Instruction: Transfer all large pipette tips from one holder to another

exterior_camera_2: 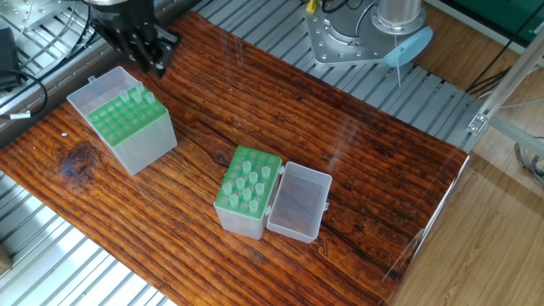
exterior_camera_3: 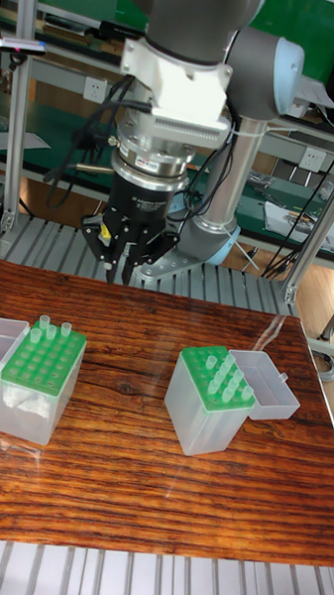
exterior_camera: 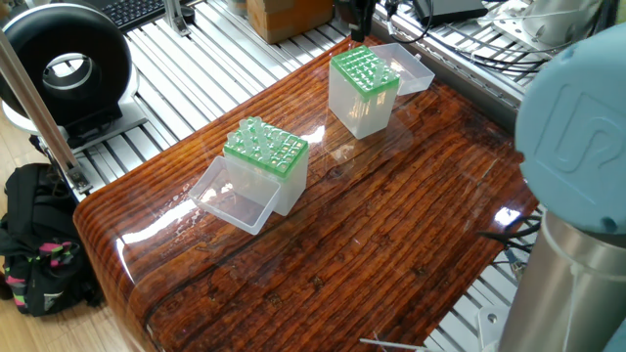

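The hand (exterior_camera_3: 125,266) is hanging above the desk (exterior_camera_3: 132,445), its dark fingers (exterior_camera_2: 157,61) pointing down and drawn close together, touching nothing below; whether a tip is pinched between them cannot be told. In the other fixed view it is sitting just beyond the far corner of the left holder (exterior_camera_2: 127,127), whose clear lid is lying open behind it. A few large pipette tips (exterior_camera_3: 49,327) are standing in the back row of that holder's green rack. The right holder (exterior_camera_3: 209,400) is resting well apart from it on the desk, lid (exterior_camera_2: 299,202) folded open beside it, with more pipette tips (exterior_camera_2: 252,180) standing upright across its green top.
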Available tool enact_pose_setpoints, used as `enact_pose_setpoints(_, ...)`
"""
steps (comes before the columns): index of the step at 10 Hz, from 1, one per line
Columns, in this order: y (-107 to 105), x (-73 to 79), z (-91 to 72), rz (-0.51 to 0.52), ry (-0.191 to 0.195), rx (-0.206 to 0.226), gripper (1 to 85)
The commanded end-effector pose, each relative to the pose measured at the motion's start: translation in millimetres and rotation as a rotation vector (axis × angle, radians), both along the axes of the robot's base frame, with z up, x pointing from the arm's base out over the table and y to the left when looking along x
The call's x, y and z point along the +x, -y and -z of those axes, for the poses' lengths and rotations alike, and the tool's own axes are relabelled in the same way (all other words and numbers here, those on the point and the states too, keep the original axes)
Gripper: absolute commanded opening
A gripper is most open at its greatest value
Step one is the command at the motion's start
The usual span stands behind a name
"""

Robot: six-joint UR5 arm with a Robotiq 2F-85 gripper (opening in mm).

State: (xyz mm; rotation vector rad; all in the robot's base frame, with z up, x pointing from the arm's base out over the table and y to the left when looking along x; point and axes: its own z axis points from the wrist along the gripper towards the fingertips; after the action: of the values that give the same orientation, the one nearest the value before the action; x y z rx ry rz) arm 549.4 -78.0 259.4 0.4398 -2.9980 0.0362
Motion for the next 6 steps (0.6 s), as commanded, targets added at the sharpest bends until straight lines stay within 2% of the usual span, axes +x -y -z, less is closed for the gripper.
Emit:
enact_pose_setpoints(1, -2, 10.5, 6.6, -0.03, -0.024, -0.025, 21.7)
enact_pose_setpoints(3, -2, 14.2, 9.6, -0.006, -0.021, -0.029, 21.7)
enact_pose_setpoints(5, 9, 14.0, 7.8, -0.007, -0.015, -0.077, 21.7)
enact_pose_setpoints(6, 2, 14.5, 7.6, 0.015, -0.009, -0.05, 21.3)
